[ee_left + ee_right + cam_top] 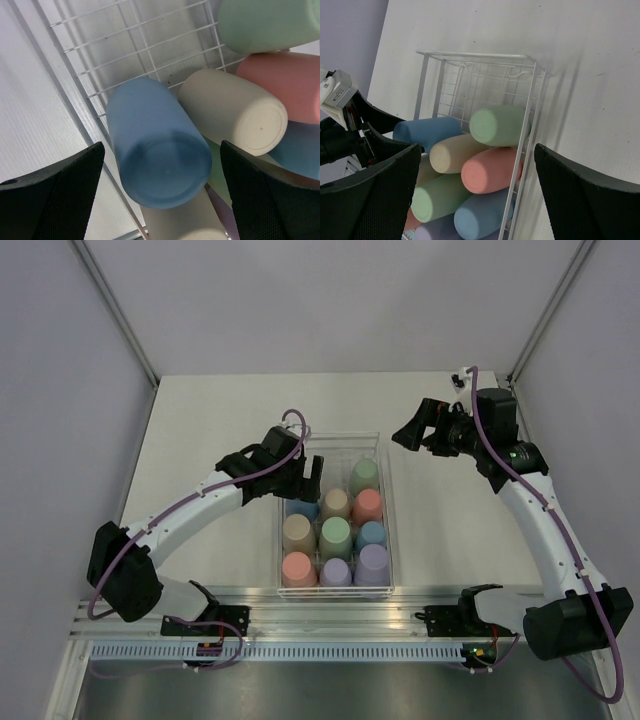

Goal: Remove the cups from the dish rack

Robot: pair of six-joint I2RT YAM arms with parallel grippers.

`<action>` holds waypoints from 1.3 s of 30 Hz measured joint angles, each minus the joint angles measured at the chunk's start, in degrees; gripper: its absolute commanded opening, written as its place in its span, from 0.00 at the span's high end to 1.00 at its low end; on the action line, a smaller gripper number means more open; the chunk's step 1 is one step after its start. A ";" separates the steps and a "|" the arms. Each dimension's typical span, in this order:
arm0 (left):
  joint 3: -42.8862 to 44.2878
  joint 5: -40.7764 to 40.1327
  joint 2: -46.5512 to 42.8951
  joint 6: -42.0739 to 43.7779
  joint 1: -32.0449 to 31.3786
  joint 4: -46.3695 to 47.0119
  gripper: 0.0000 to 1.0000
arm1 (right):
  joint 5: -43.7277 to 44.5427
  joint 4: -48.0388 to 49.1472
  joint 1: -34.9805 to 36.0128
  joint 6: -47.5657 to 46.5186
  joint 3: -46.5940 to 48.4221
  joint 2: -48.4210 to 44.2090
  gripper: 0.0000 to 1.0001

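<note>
White, faintly grained table (pixel 200 430) lies beneath both pairs of jaws and carries everything. On it sits the dish rack (pixel 340 448), a shallow oblong basket of thin white wire with a grid floor. It is directly under the left jaws and well apart from the right jaws, ahead of and below them. The cups (pixel 335 536) stand packed inside it, base up. They are smooth, matte, slightly tapered tumblers in blue, green, beige, salmon and lavender. The grid beyond the left jaws is bare.

The left jaws hang spread wide and empty, one finger either side of the blue cup (pixel 155 150) and not touching it. The right jaws are likewise spread and hold nothing.

The step in hand looks like picking that blue cup, which stands against the rack's side wire. A good grasp likely means coming straight down. The outer finger must stay inside the wire wall, and the inner one must slip between the blue cup and the beige cup (pixel 235 117) crowding it. Because the cup narrows toward its upturned base, a low grip should hold better. Lifting straight up should avoid snagging the rim.
</note>
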 measured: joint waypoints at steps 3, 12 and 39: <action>0.00 -1.81 1.36 0.20 -0.94 0.00 0.03 | 0.22 -0.04 0.00 -0.20 -0.26 0.00 0.02; 0.00 -5.75 2.80 0.50 -1.51 -0.09 0.34 | 0.52 -0.04 0.00 -0.42 -0.50 0.00 0.02; 4.33 0.63 -26.05 -2.84 -1.77 10.34 0.98 | -16.00 32.00 0.07 18.08 -16.13 -3.67 0.02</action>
